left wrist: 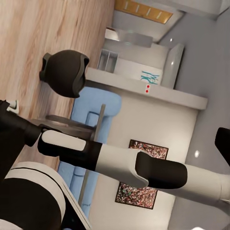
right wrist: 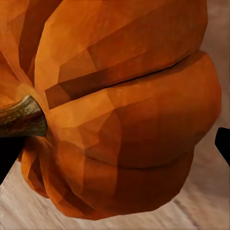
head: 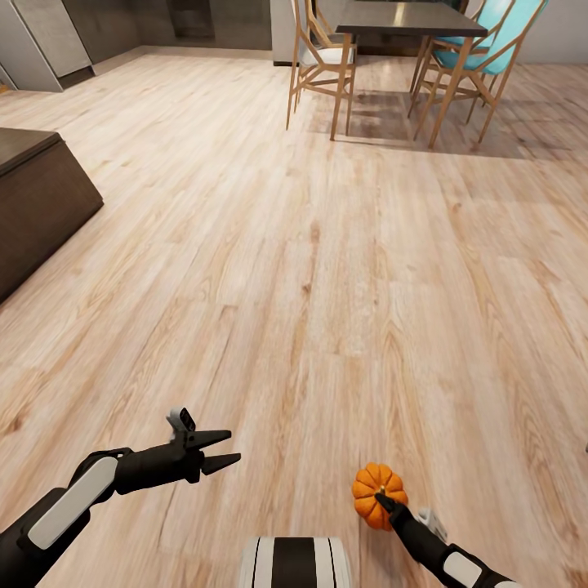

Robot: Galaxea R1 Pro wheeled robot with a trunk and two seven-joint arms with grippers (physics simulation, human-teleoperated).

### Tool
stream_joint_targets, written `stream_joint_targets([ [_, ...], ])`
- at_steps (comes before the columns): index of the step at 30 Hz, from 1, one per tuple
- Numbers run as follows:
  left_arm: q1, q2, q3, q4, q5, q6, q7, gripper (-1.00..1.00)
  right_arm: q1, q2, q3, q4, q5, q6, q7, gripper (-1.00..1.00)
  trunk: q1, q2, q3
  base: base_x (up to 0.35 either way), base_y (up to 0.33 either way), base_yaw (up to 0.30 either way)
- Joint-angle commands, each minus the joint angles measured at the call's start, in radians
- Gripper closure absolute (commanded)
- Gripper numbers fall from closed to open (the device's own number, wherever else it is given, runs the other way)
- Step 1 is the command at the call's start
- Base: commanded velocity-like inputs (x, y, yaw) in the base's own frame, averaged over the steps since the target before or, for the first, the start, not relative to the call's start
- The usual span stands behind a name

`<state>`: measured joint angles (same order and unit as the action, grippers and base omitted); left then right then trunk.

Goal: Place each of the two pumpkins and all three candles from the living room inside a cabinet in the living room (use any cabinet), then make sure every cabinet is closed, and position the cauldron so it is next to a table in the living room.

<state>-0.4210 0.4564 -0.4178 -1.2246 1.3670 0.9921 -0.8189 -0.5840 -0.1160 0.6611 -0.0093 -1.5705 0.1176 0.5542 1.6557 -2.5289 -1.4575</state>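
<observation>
A small orange pumpkin (head: 369, 484) is held just above the wood floor at the lower right, with my right gripper (head: 380, 497) shut on it. The right wrist view has the pumpkin (right wrist: 129, 96) very close, its brown stem (right wrist: 21, 117) to one side and a dark fingertip (right wrist: 223, 143) at its edge. My left gripper (head: 231, 447) hangs open and empty at the lower left. The left wrist view looks across the room at the black cauldron (left wrist: 64, 73) standing on the floor. A low dark-brown cabinet (head: 37, 200) juts in at the left edge. The candles are out of view.
A dining table (head: 408, 18) with wooden chairs (head: 320, 61) stands at the far end. Open wood floor (head: 310, 261) lies between it and me. A light blue sofa (left wrist: 91, 108) and a white counter (left wrist: 143, 88) stand beyond the cauldron in the left wrist view.
</observation>
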Motion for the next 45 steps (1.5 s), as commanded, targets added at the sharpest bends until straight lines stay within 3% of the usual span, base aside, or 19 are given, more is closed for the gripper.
stream_joint_targets([
  [1, -0.001, 0.001, -0.002, 0.000, 0.003, 0.003, -0.002, -1.00, 0.000, -0.001, -0.008, 0.003, -0.014, 0.005, -0.010, -1.00, 0.000, 0.000, -0.001, 0.147, 0.000, 0.000],
  [22, -0.001, 0.001, -0.002, 0.000, 0.003, 0.003, -0.002, -1.00, 0.000, -0.001, -0.008, 0.003, -0.013, 0.005, -0.010, -1.00, 0.000, 0.000, -0.001, 0.023, 0.000, 0.000],
  [23, -0.001, 0.001, -0.002, 0.000, 0.002, 0.003, -0.002, -1.00, 0.000, -0.001, -0.008, 0.003, -0.013, 0.004, -0.010, 1.00, 0.000, 0.000, -0.001, 0.003, 0.000, 0.000],
  [45, -0.001, 0.000, -0.002, 0.000, 0.002, 0.003, -0.002, -1.00, 0.000, 0.000, -0.008, 0.003, -0.013, -0.015, -0.010, 1.00, 0.000, 0.000, -0.001, 0.000, 0.000, 0.000],
])
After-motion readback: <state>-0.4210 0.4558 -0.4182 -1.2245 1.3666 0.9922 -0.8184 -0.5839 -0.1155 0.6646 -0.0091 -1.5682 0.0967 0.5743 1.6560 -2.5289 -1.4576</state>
